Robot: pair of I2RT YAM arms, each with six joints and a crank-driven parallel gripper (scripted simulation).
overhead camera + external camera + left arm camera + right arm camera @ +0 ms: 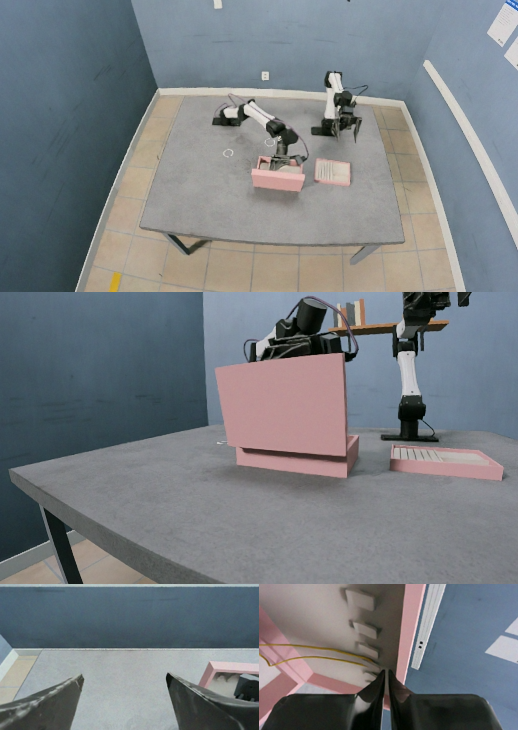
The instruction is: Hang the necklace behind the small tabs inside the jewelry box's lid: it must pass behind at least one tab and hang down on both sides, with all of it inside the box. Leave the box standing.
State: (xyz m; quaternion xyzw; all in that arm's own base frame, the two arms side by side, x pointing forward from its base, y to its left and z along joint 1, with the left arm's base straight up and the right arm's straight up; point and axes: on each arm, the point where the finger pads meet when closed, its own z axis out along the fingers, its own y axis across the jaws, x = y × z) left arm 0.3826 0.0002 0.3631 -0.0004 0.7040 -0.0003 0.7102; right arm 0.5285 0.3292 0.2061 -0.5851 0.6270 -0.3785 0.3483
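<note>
The pink jewelry box [278, 181] [287, 402] stands with its lid raised. It shows partly in the left wrist view [234, 666]. In the right wrist view several pale tabs, among them one tab [360, 599], stick out of the lid's inner face [317, 613]. The yellow necklace [308, 646] runs in two strands to the lower tabs near the fingertips; its loop end is partly hidden there. My right gripper [386, 671] is nearly closed beside it, with a thin gap and nothing visible between the fingers. My left gripper [346, 140] [125, 674] is open and empty, away from the box.
A pink tray [331, 182] [440, 470] with slots lies beside the box. Two pale rings lie on the table [200, 200] [300, 532] near the right arm. The lid's pink rim [410, 626] runs close beside my right fingertips.
</note>
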